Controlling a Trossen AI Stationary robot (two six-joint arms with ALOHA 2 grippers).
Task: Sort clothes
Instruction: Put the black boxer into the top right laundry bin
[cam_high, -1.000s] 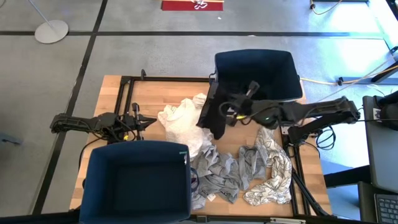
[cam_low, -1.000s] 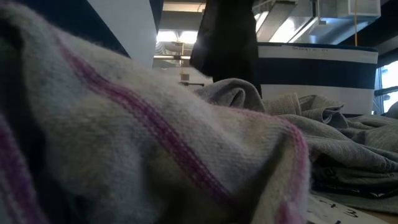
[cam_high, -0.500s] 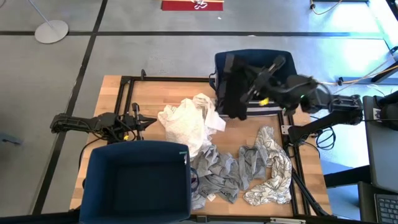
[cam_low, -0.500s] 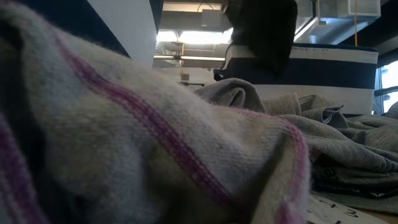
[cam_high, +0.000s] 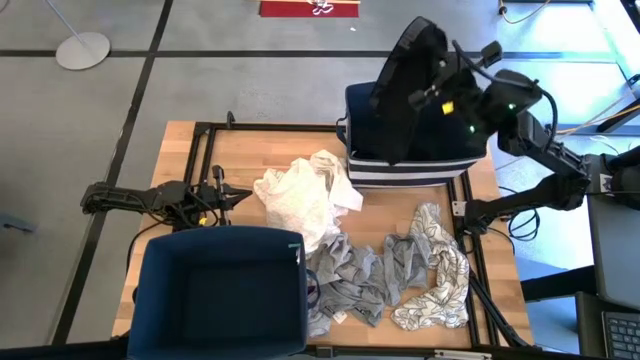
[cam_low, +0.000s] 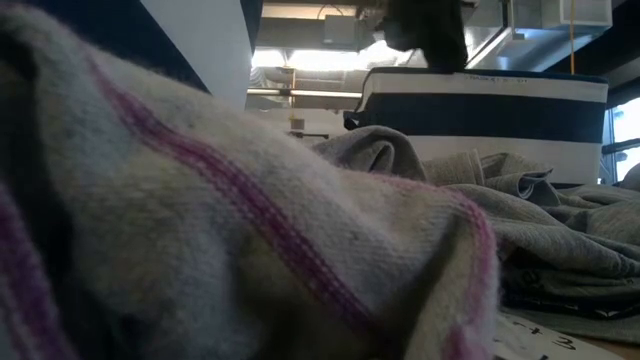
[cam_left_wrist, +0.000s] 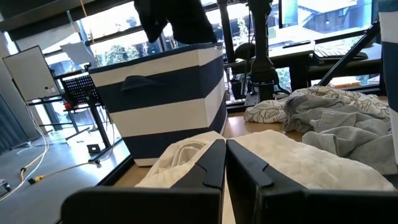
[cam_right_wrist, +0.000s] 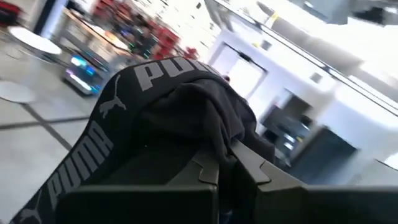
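My right gripper (cam_high: 432, 92) is raised high over the far navy bin (cam_high: 412, 130), shut on a black garment (cam_high: 405, 85) with white lettering (cam_right_wrist: 143, 112). A white garment (cam_high: 300, 200), grey garments (cam_high: 350, 280) and a white squiggly-print garment (cam_high: 437, 265) lie on the table. My left gripper (cam_left_wrist: 225, 163) is shut and empty near the table's left edge (cam_high: 225, 195), pointing toward the white garment (cam_left_wrist: 286, 162). My right gripper pinches a bunched fold of the black garment (cam_right_wrist: 214, 140) between its two fingers. The garment is lifted clear above the far bin and billows out beyond the fingers toward the left (cam_high: 400, 70); its lower end shows at the top of the low view (cam_low: 425, 30).
A second navy bin (cam_high: 220, 295) stands at the table's near left corner. The far bin shows with white stripes in the left wrist view (cam_left_wrist: 168, 99). A cloth with pink stripes (cam_low: 200, 220) fills the low view's foreground.
My right gripper has risen and swung from the table's middle toward the far right, over the far bin, carrying the black garment. The garment, which hung down near the white one, is now lifted high and flung outward above the bin.
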